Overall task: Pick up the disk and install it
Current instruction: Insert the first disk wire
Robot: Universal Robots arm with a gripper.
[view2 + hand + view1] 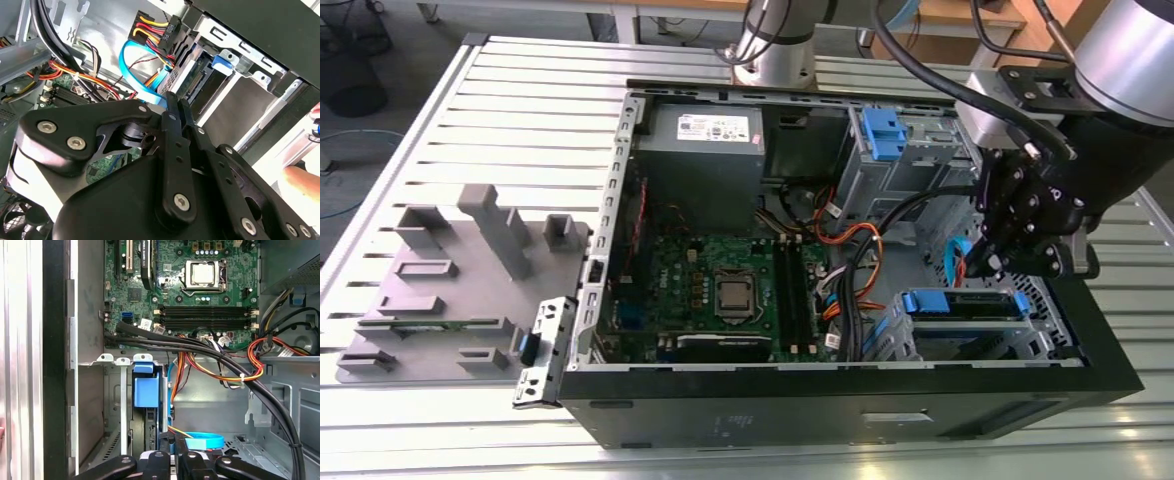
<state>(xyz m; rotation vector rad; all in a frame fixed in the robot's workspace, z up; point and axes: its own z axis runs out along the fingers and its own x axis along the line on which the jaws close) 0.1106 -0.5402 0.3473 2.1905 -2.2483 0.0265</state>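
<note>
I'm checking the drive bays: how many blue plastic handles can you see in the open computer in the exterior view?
2. One blue handle is on the upper cage, near the grey power box. The other fronts the lower bay, just below the pincer. Cables and the arm may hide more.

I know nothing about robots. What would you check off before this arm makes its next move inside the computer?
1. Disk in its bay: the disk, blue carrier and all, sits in the drive cage. Ok.
2. Disk pushed fully home: the views do not settle this. Cannot tell.
3. Gripper empty: the gripper is shut, with nothing between its fingers. Ok.
4. Gripper clear of the disk: in the exterior view it hangs above the bay, apart from the disk. Ok.
5. Cables clear: the blue cable runs right behind the fingertips in the second wrist view; contact is unclear. Cannot tell.
</note>
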